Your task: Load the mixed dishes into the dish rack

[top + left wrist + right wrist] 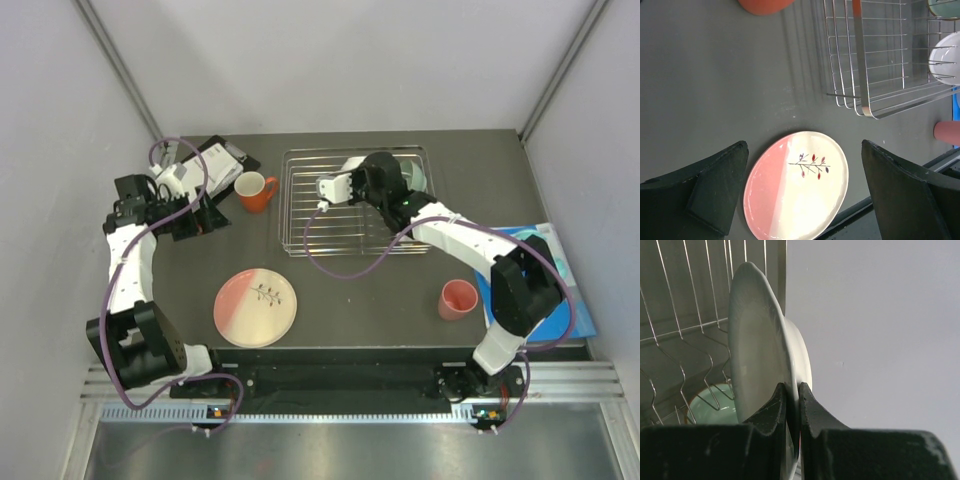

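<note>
Right arm is slotting a plate into the rack; three dishes are waiting on the table.

Near edge: pink-and-cream plate (pixel 256 307) is lying flat left of centre and salmon-pink cup (pixel 459 299) is standing toward the near right corner, neither loaded. Left gripper (pixel 804 145) is hanging wide open and empty by the left edge, facing that plate. Mid-table: orange mug (pixel 255 190) is sitting just left of the dish rack (pixel 350 228), unloaded. Right gripper (pixel 791 397) is pinching the rim of the white plate (pixel 760 355), holding it on edge over the rack wires; seating unclear. Mint green bowl (pixel 715 407) is resting in the rack's far right corner. Roughly two in, one going in, three left. Booklet (pixel 225 160) at the far left corner and blue flat item (pixel 575 310) at the right edge aren't obstructing; the right arm is crossing the rack's right side.
</note>
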